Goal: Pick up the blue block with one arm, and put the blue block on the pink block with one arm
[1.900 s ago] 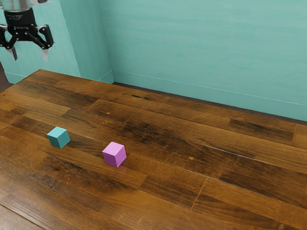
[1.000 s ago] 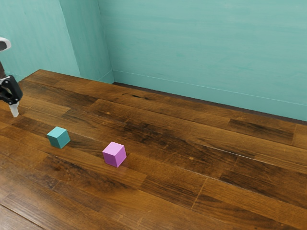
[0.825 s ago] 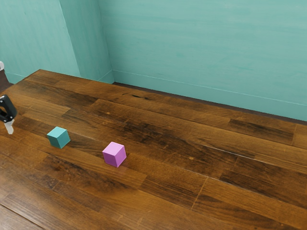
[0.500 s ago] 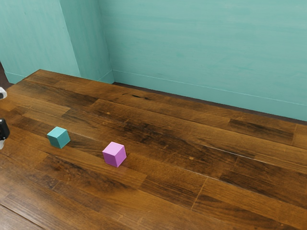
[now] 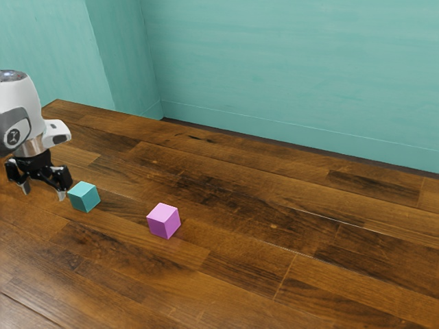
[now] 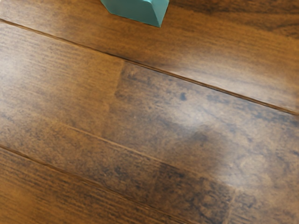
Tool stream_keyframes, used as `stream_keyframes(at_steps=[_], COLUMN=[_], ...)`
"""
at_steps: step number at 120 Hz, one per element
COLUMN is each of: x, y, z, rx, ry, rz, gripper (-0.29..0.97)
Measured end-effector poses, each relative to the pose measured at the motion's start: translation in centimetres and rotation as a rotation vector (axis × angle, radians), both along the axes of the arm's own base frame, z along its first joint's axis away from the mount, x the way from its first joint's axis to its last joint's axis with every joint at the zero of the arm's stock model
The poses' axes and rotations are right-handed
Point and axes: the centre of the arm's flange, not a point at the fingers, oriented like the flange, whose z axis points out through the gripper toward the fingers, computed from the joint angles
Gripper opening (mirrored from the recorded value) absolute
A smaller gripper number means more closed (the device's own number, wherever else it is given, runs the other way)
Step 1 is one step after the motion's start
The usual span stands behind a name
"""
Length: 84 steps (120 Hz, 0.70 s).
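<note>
The blue block [image 5: 84, 196], teal in colour, rests on the wooden table. The pink block [image 5: 164, 221] sits apart from it, toward the exterior view's right and a little nearer the front. My gripper [image 5: 42, 191] hangs low over the table just to the exterior view's left of the blue block, open, with nothing between its fingers. In the wrist view a corner of the blue block [image 6: 135, 9] lies beside my hand on the planks.
Dark wooden planks [image 5: 274, 226] stretch across the whole table. A teal wall [image 5: 288, 62] runs along the back, with a corner [image 5: 147, 62] at the back left.
My hand dropped from high at the upper left, slid off the exterior view's left edge, and has come back in low beside the blue block. Neither block has moved.
</note>
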Motion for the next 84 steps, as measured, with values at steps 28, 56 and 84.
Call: stream_keyframes(at_steps=[28,56,84], x=[3.3,7.2,8.5], y=[-0.2,0.9,3.0], z=[-2.0,-5.5,-7.4], rx=[0.006,-0.009,-0.003], ry=[-0.011,0.009,0.001], rz=[-0.129,-0.222,-0.270], gripper=[0.68,0.68,0.68])
